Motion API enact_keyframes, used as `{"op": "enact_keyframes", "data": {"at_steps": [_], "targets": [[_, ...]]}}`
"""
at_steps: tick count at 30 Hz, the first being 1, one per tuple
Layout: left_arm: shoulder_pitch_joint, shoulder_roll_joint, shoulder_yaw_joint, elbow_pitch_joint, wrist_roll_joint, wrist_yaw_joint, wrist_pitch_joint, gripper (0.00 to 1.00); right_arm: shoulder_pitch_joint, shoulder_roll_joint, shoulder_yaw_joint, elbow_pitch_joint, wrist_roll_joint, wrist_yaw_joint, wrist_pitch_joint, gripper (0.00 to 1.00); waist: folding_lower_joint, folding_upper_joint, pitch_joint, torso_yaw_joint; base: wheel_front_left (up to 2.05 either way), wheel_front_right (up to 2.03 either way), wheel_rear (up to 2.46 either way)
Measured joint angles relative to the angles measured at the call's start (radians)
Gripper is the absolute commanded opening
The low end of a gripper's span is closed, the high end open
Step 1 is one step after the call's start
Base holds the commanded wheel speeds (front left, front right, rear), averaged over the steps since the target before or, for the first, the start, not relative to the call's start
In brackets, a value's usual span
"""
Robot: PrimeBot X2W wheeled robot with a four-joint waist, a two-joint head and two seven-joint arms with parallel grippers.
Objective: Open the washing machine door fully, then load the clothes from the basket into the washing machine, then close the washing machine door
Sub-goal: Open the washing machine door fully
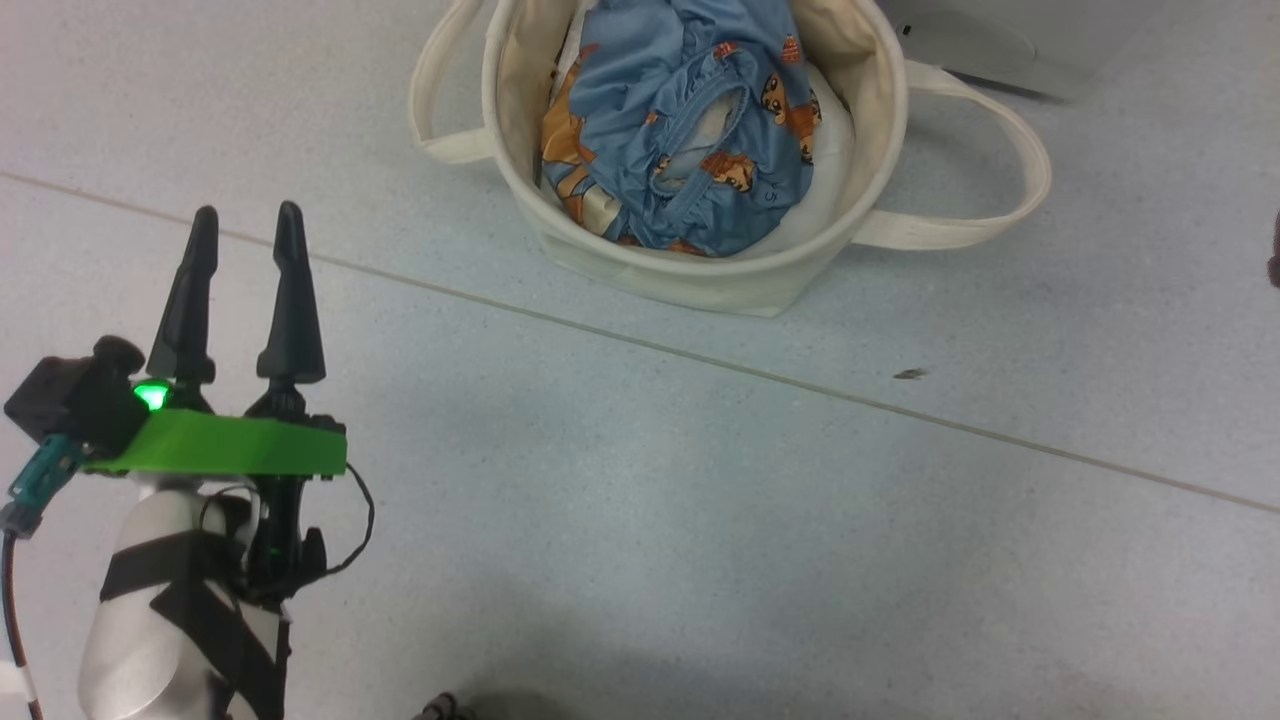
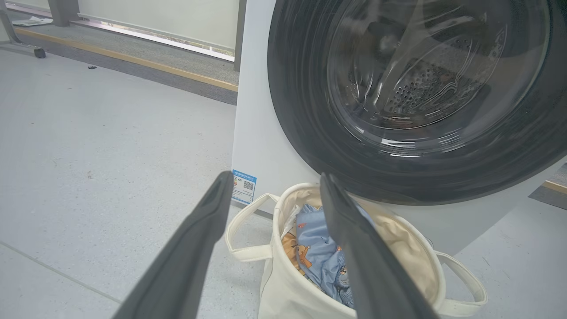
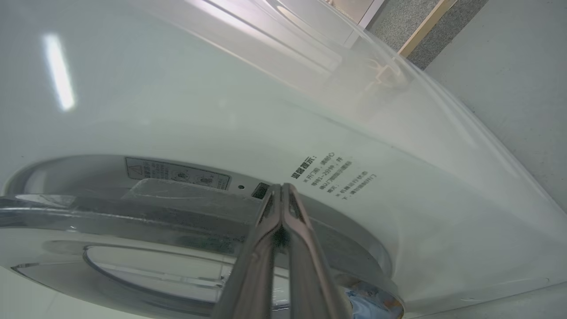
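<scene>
Currently: door-opening step. Right gripper point(image 3: 281, 188): jaws pressed together, empty, tips at white front of machine point(image 2: 257, 133), beside a latch slot point(image 3: 260, 190), chrome rim point(image 3: 133, 223) just below. Judged best: hook behind door point(image 2: 412, 110) edge, swing slowly along hinge arc. Left gripper point(image 1: 247, 215): jaws spread, over floor point(image 1: 700, 500), well apart from basket point(image 1: 700, 280) of clothes point(image 1: 680, 130).

Cream basket point(image 1: 690, 285) upright on floor, loop handles splayed; blue clothes point(image 1: 680, 130) with orange animal print crumpled inside. It stands just before the white washing machine point(image 2: 259, 133), below the glossy black door point(image 2: 299, 110); perforated drum visible through its glass.
</scene>
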Motion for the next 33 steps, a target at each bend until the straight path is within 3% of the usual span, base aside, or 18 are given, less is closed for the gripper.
{"op": "enact_keyframes", "data": {"at_steps": [10, 19, 33], "targets": [[-0.018, -0.017, 0.021, 0.009, 0.015, -0.012, 0.000, 1.00, -0.069, -0.018, 0.009, 0.036, 0.083, 0.000, 0.087, 0.00, -0.0001, 0.0000, 0.029, 0.013, 0.00, 0.00, 0.00], [-0.021, -0.024, 0.039, 0.026, 0.034, -0.016, 0.000, 1.00, -0.105, -0.042, 0.068, 0.098, 0.139, -0.001, 0.281, 0.00, -0.0001, 0.0000, 0.016, 0.003, 0.00, 0.00, 0.00], [-0.005, -0.016, 0.079, 0.084, 0.059, -0.017, 0.000, 1.00, 0.067, -0.009, 0.153, 0.111, 0.233, -0.008, 0.531, 0.00, -0.0003, 0.0000, -0.123, -0.056, 0.00, 0.00, 0.00]]}}
